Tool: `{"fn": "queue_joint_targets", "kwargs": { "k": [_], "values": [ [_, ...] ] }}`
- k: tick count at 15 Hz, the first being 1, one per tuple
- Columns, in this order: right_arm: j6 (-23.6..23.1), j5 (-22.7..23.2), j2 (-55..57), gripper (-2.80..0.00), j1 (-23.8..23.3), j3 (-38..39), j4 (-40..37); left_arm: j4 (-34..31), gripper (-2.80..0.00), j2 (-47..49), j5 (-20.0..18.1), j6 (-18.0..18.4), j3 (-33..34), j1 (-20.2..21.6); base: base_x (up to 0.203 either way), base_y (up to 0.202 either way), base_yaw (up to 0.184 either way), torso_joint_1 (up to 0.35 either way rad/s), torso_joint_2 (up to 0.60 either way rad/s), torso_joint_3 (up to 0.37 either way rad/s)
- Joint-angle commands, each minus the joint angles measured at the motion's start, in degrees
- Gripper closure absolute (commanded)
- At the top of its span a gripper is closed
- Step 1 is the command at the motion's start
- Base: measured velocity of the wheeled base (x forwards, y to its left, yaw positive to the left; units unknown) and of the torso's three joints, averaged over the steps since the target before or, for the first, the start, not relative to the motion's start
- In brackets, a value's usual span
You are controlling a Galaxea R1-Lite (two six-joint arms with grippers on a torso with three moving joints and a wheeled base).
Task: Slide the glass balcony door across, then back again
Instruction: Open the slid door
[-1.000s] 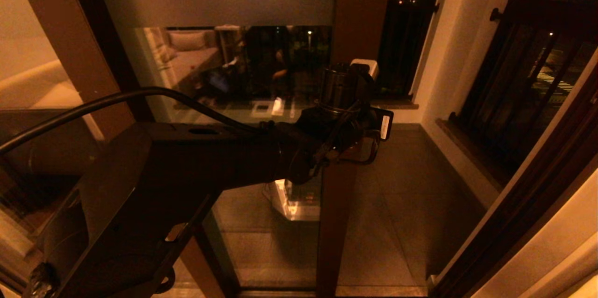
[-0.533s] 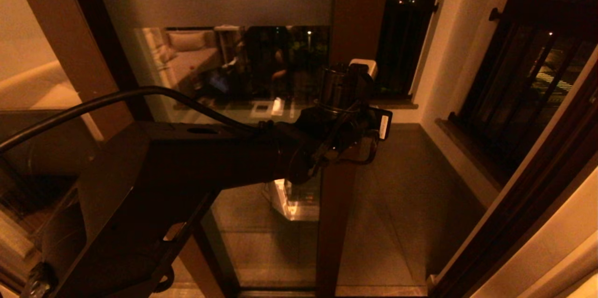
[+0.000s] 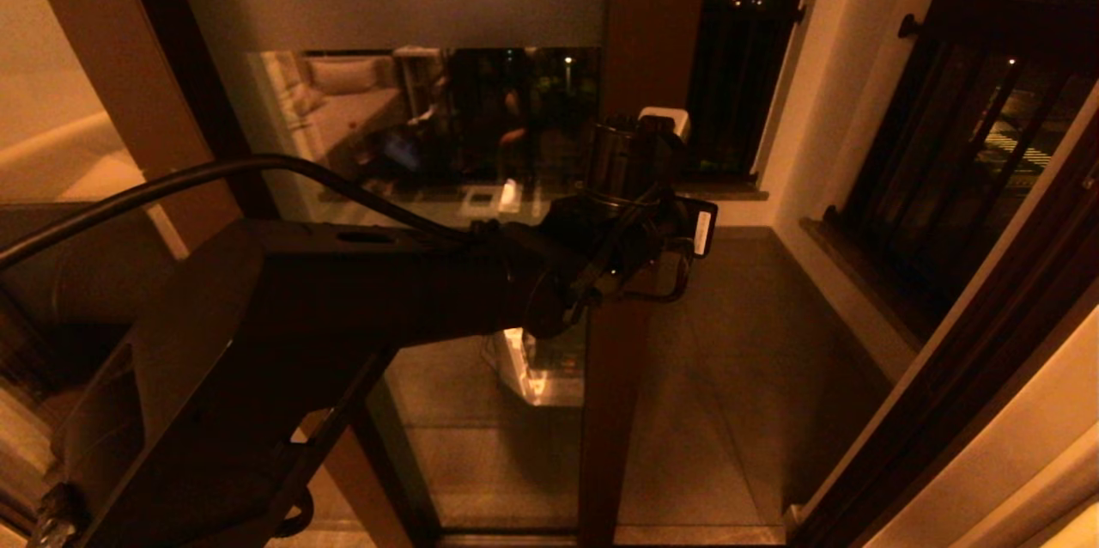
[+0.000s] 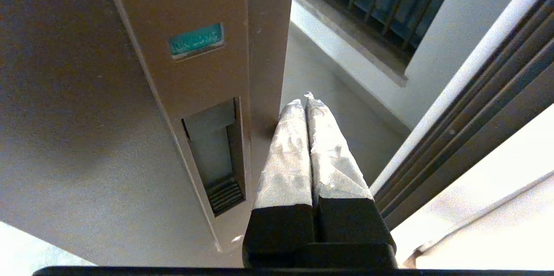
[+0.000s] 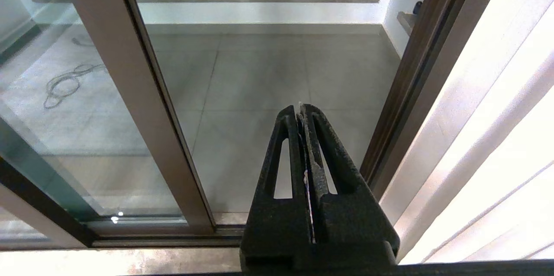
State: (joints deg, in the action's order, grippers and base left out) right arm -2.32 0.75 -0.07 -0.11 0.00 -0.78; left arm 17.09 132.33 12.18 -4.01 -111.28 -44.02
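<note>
Beyond the arm's tip: tiled balcony floor (image 3: 738,342), white wall (image 3: 816,101) ahead and to the right, barred window (image 3: 970,144) with stone sill (image 3: 859,290) further right; white box (image 3: 537,372) below it behind glass; loose cable (image 5: 65,83) on tiles.

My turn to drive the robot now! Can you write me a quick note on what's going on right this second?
Left gripper: shut, empty, tips against the outer edge of the glass balcony door, beside its slot handle.
Right gripper: shut, empty, idle, low by the doorway.
Door: partly open, a gap to the right-hand frame.
Which slide is under way I cannot tell; finish sliding it.
</note>
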Motion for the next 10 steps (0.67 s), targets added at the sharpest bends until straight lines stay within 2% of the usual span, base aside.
{"fn": "queue_joint_targets", "kwargs": {
  "k": [1,10],
  "values": [
    [-0.1,0.0,0.1,0.0,-0.1,0.0,0.0,0.1,0.0,-1.4,0.3,0.0,1.6,0.0,0.0,0.0,0.0,0.0,0.0,0.0],
    [-0.1,0.0,0.1,0.0,0.0,0.0,0.0,0.4,0.0,-3.6,2.6,0.0,3.9,1.5,0.0,0.0,0.0,0.0,0.0,0.0]
  ]
}}
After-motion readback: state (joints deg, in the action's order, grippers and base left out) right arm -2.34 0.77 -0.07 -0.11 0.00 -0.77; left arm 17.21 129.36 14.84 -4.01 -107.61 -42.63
